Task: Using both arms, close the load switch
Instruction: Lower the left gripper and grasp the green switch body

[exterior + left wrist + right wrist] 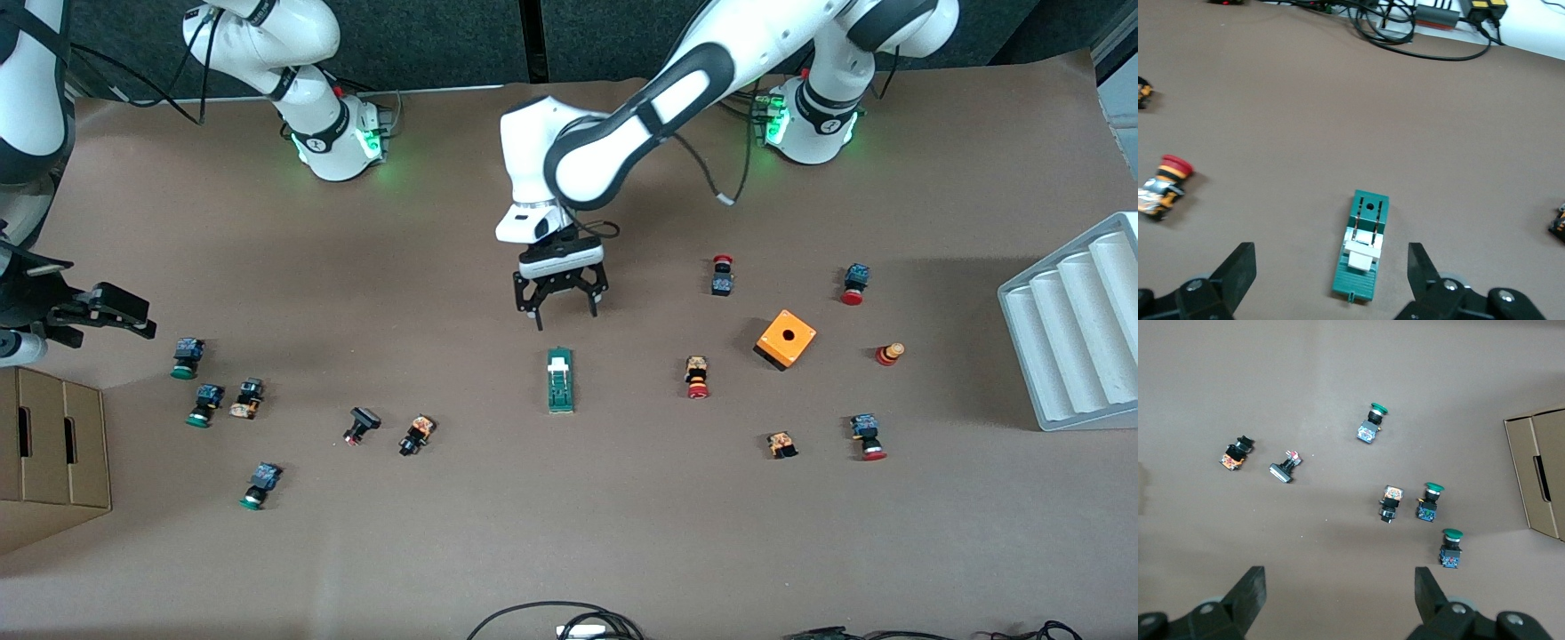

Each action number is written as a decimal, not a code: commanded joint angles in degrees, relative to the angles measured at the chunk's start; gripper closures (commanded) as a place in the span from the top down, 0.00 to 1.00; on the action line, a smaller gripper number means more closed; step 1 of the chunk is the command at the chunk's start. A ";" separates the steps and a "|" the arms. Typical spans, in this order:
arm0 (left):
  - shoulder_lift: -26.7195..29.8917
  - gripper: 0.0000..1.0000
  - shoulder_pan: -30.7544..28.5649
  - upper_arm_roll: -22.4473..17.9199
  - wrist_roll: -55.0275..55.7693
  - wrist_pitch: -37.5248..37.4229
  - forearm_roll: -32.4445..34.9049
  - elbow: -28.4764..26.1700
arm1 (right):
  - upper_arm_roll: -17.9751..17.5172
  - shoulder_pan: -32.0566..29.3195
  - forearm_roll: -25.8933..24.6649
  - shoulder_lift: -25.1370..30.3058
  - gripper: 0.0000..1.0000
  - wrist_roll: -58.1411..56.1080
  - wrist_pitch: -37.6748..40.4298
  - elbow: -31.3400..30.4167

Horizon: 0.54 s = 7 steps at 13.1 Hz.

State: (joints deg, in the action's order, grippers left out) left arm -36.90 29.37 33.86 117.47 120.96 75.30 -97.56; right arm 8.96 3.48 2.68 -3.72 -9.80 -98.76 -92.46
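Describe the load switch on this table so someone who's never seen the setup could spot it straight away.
Start from the left gripper, which hangs open over the middle of the table. The load switch lies on the table just below it, nearer the front camera, between the black push button and the red one. It is the only long, narrow green block with a white lever; everything around it is a short, stubby button.
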 commanded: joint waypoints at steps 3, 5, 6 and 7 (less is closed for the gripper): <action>-5.80 1.00 1.91 -0.55 3.64 -0.28 11.87 0.80 | 0.09 -0.06 1.01 0.21 1.00 -0.14 -0.03 0.44; -7.91 1.00 3.23 -1.77 4.52 -1.86 16.35 0.71 | 0.09 -0.06 1.01 0.12 1.00 -0.05 -0.03 0.44; -9.14 1.00 3.93 -1.87 4.95 -1.87 18.37 0.88 | 0.09 -0.06 1.01 0.12 1.00 -0.14 -0.03 0.44; -10.28 1.00 4.37 -1.87 7.57 -1.87 20.13 0.97 | 0.09 -0.14 1.01 0.12 1.00 -0.22 -0.03 0.44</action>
State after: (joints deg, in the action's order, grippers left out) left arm -45.01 31.94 32.79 121.39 120.22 91.86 -97.56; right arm 8.97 3.48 2.69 -3.72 -9.80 -98.76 -92.46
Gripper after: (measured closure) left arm 0.000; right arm 0.000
